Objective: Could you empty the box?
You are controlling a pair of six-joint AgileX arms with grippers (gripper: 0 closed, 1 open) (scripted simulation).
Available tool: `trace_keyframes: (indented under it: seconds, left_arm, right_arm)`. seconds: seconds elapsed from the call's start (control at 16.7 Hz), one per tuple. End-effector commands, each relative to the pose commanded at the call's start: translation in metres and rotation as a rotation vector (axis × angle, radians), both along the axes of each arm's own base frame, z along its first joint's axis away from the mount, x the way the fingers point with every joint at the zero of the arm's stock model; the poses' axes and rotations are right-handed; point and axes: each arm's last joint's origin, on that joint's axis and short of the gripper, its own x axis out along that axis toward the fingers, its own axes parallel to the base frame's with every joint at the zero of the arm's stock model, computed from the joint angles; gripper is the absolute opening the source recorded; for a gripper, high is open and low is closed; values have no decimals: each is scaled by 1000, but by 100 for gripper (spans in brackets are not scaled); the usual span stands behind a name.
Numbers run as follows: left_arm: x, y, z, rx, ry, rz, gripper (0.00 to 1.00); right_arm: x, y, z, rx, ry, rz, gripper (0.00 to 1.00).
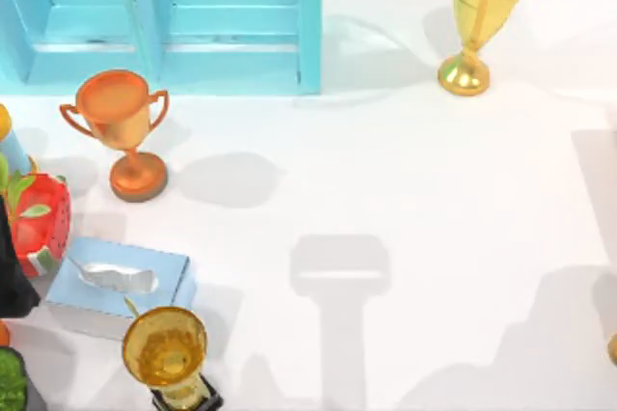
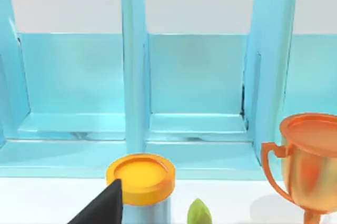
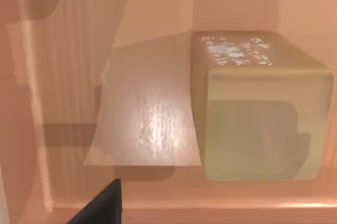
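**Box interior in the right wrist view; worktop crowded on the left**

In the right wrist view a yellowish block [image 3: 260, 108] sits inside a tan box [image 3: 68, 77], on its floor and against the inner wall, with a pale flat sheet [image 3: 147, 113] lying just beside it. A dark finger [image 3: 102, 205] of the right claw [image 3: 105, 208] shows at the edge of that view; whether that claw is open or closed cannot be told, and nothing is seen in its hold.

From above, the white worktop [image 1: 434, 189] carries a blue rack [image 1: 174, 15] at the back left. In front of it stands an orange trophy [image 1: 120, 131]. A tall gold trophy [image 1: 482, 15] stands at the back right, well apart. Near the front left lie a tissue box [image 1: 120, 281] and, just in front of it, a yellow trophy [image 1: 166, 353]. A strawberry-patterned thing [image 1: 39, 223] sits at the left edge.

In the left wrist view, a dark finger [image 2: 102, 208] of the left claw [image 2: 105, 211] hangs next to an orange-lidded can [image 2: 141, 182], facing the rack; its opening cannot be told either.
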Motion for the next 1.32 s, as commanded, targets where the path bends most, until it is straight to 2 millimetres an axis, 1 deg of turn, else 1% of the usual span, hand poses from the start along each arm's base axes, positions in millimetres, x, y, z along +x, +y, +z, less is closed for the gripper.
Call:
trace_keyframes:
  seconds: [0.18,0.42,0.54,0.66,0.84,1.02,1.14,1.32]
  left_arm:
    - [0,0,0,0,0,0,100]
    - [0,0,0,0,0,0,100]
    - [0,0,0,0,0,0,100]
    - [0,0,0,0,0,0,100]
    - [0,0,0,0,0,0,100]
    - [0,0,0,0,0,0,100]
    - [0,0,0,0,0,0,100]
    - [0,0,0,0,0,0,100]
  right_arm:
    - [4,-7,0,16,29,0,100]
    - [5,-6,0,14,27,3,100]
    - [5,-6,-5,16,31,1,100]
    - [6,-7,-21,19,35,-1,100]
    - [9,-9,-56,11,21,0,100]
    - [7,-8,-89,11,22,0,100]
    - [5,-7,-100,15,29,0,100]
    - [5,-7,-100,16,29,0,100]
